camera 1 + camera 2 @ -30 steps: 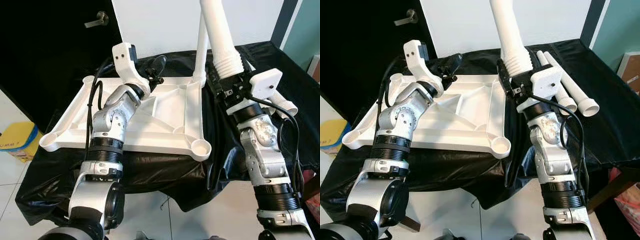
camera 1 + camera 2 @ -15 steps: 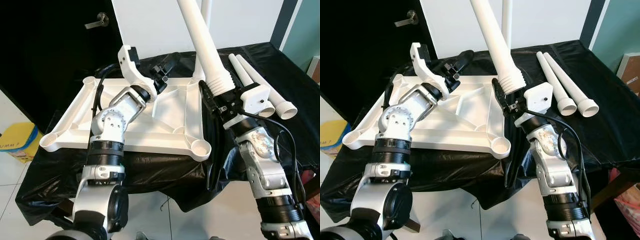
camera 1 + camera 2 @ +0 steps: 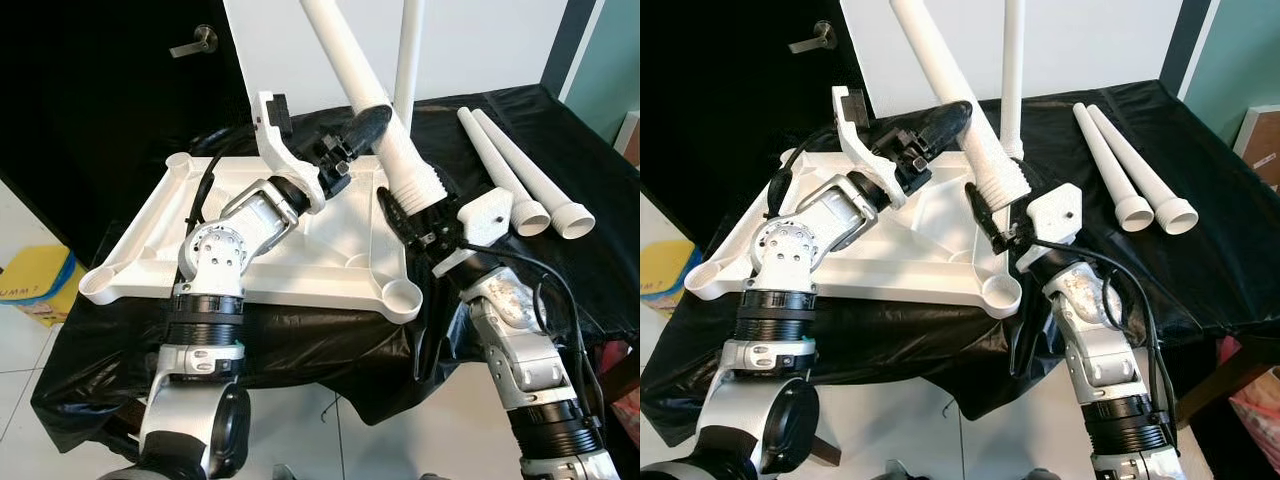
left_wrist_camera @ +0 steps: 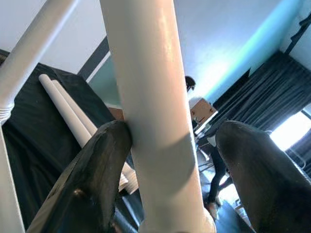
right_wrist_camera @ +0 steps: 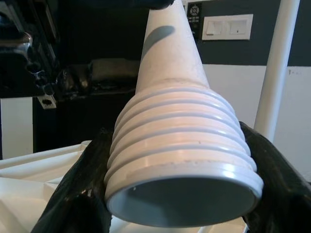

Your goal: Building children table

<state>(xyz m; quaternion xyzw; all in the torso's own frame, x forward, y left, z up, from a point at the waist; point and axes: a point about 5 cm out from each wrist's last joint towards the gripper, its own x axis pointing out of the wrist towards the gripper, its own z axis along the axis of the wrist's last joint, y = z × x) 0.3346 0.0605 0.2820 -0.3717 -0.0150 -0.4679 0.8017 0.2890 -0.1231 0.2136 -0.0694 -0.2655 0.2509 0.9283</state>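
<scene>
A white tabletop lies upside down on the black-draped table, with one white leg standing upright in its far right corner. My right gripper is shut on the ribbed threaded end of a second white leg. It holds that leg above the tabletop's right edge, with the shaft leaning up and to the left. In the right wrist view the ribbed end sits between the two fingers. My left gripper is open and straddles the shaft; in the left wrist view one finger touches the shaft and the other stands off.
Two loose white legs lie side by side on the black cloth at the right. An open corner socket is at the tabletop's near right. A dark door with a handle is behind, and a yellow object is on the floor.
The right gripper has swung the held leg from nearly upright to a lean to the left and moved inward. The left gripper has reached across from the tabletop's far side to the leg's shaft.
</scene>
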